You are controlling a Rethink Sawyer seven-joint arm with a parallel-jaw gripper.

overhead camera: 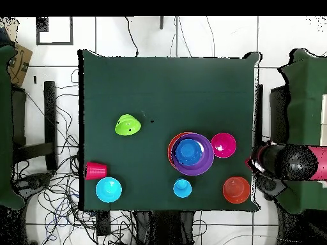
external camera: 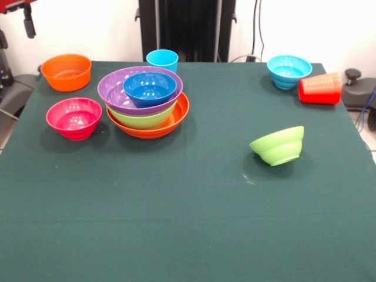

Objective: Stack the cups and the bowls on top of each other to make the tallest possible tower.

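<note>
- The small orange bowl (external camera: 66, 71) sits upright at the far left corner of the green surface (external camera: 188, 223); just in front of it stands the magenta-red bowl (external camera: 74, 117), also upright and on its own.
- The tower (external camera: 148, 103) comes next: the large orange bowl (external camera: 176, 120) at the bottom, the large lime green bowl (external camera: 144, 120) in it, the purple bowl (external camera: 111, 91) on top of that, and the dark blue bowl (external camera: 150, 88) nested inside the purple one. Four pieces are in; six are loose.
- The light blue cup (external camera: 162, 59) stands upright just behind the tower.
- The small lime green bowl (external camera: 278, 146) lies tilted on its side, well apart from the tower, near the middle right.
- The light blue bowl (external camera: 289, 71) is upright at the far right, with the red cup (external camera: 320, 89) lying on its side just beside it.
- In the overhead view the arm (overhead camera: 287, 161) lies off the surface's edge near the magenta-red bowl; I cannot tell the state of the end effector.
- Judgement: the step in hand is choosing the next piece. The magenta-red bowl looks the handiest, and it calls for a rim grasp and a level lowering into the dark blue bowl.
</note>
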